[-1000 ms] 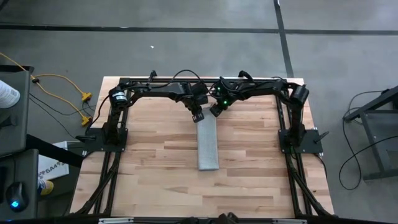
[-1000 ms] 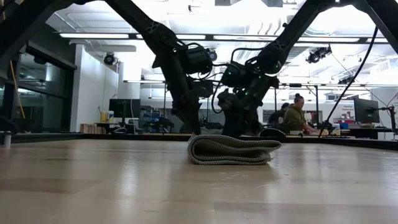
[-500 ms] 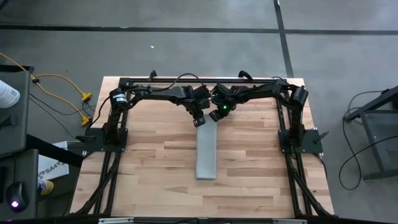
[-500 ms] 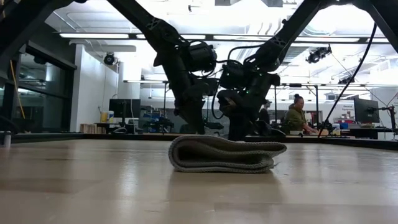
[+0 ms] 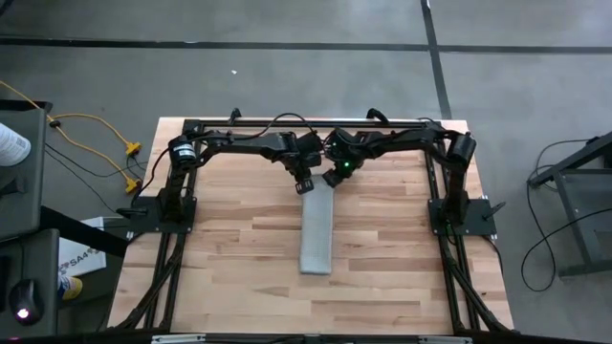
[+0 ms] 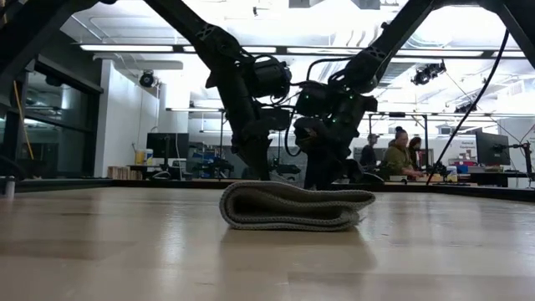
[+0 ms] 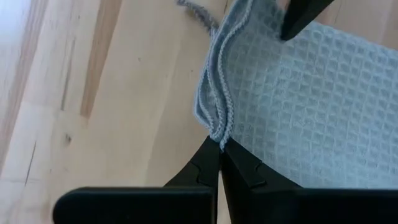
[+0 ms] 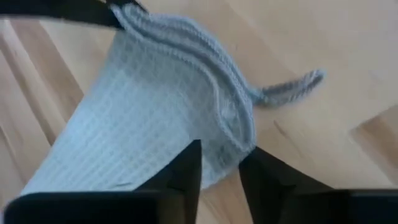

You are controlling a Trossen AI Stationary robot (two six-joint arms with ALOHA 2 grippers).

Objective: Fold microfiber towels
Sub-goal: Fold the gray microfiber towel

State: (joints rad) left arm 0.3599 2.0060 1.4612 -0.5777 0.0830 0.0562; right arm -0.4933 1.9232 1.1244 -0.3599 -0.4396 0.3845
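The light grey microfiber towel (image 5: 316, 234) lies folded into a narrow strip running from far to near along the table's middle. In the low view its rounded fold (image 6: 227, 209) faces the near side. My left gripper (image 5: 307, 187) is shut on the strip's far left corner. My right gripper (image 5: 328, 179) is partly open around its far right corner. Both grippers are low over the table at the strip's far end. A small grey loop (image 8: 292, 86) sticks out from the towel's far edge. My left gripper pinches the stacked edges at the towel's far left corner (image 7: 219, 132) between its fingertips, several layers. The fingers come from above, slanting down. The rest of the towel lies flat on the table. My right gripper has the towel's far right corner (image 8: 227, 134) loose between its two parted fingers, several layers. It comes slanting down from the far right. The strip lies on the table beyond it.
Bare wooden tabletop (image 5: 229, 248) lies to the left, right and near side of the strip. The arms' dark frame (image 5: 172, 205) runs along the table's left, right and far edges. People (image 6: 397, 155) sit in the room beyond the table.
The towel strip has slid toward the table's near edge and a little left, and now lies longer and straighter. Its near fold has come closer to the low camera. Both grippers have stayed at its far end and shifted slightly toward the near edge.
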